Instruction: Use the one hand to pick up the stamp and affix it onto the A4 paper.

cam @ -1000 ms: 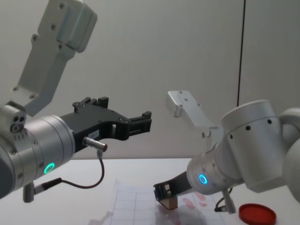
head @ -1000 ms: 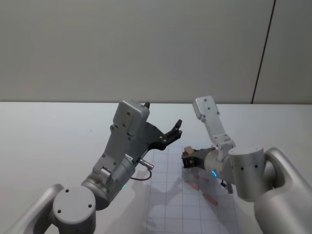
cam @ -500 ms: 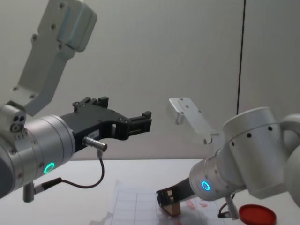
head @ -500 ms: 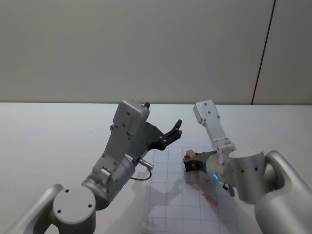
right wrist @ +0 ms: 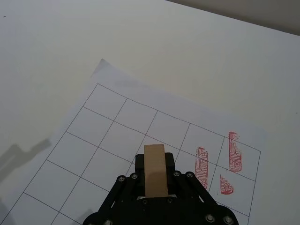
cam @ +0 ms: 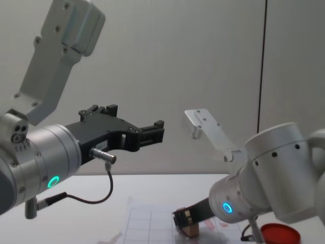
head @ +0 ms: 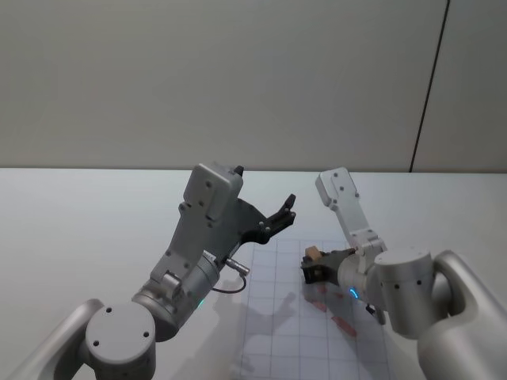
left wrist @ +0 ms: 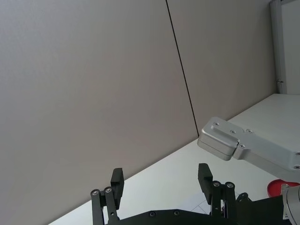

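Grey wall point(head: 238, 79) rises behind a white table point(head: 79, 206). On the table lies the paper point(right wrist: 117, 136), a white sheet ruled in squares, with red marks point(right wrist: 201, 161) near one edge. The right gripper point(cam: 182, 219), on the blue-ringed arm, hangs low over the paper with its fingers closed on the stamp point(right wrist: 154, 169), a small tan wooden block. In the right wrist view the stamp sits over an unmarked square, beside the marks. In the chest view its lower end looks very near or touching the sheet; I cannot tell which. A red ink pad point(cam: 280, 235) lies on the table farther right. The left gripper point(left wrist: 161, 176), on the green-ringed arm, is held in the air well above the table, fingers spread wide and holding nothing.

The step in hand looks to be pressing the stamp down. To do it well, set the stamp's face flat on the blank square, press straight down without sliding, then lift straight up so the print does not smear.
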